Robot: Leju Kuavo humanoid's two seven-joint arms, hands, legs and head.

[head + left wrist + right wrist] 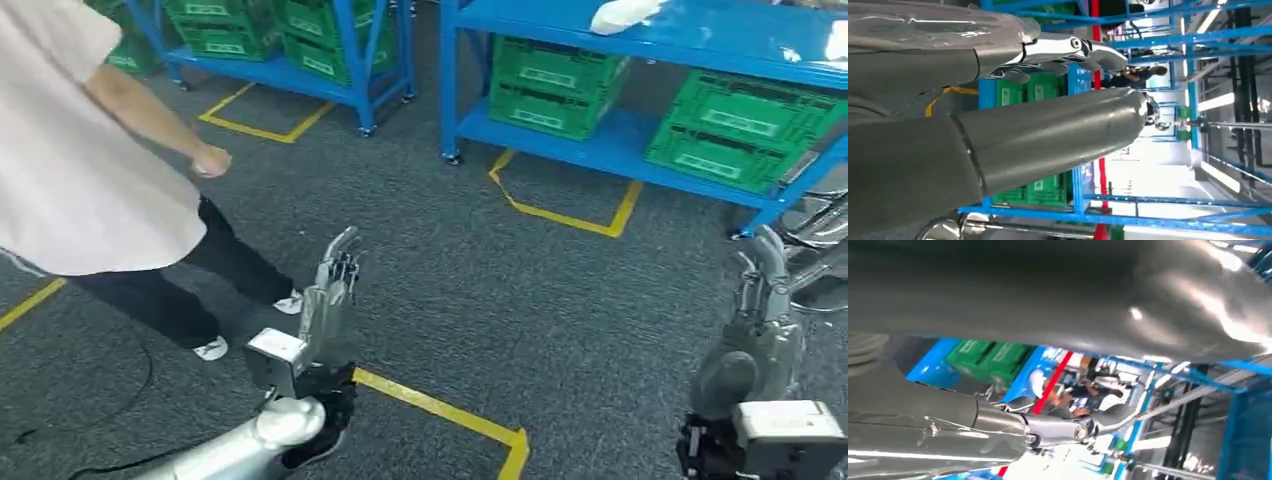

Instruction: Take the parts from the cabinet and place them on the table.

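- Left hand (pixel 328 300) is raised over the grey floor, fingers extended and apart, nothing held; judged carried ready for a pick.
- Right hand (pixel 762 290) likewise raised, fingers spread, nothing gripped.
- Parts cannot be made out; blue shelving (pixel 620 150) with green crates (pixel 548 88) is seen ahead.
- A person (pixel 90 150) is noted at left, well apart.

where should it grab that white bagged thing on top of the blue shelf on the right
Likely by the white bag at its bunched near end, coming from the front and above: it lies flat near the open front edge of the blue shelf, nothing over it. Its contents are too small to tell. Both the left hand and right hand hold nothing and are far from it.
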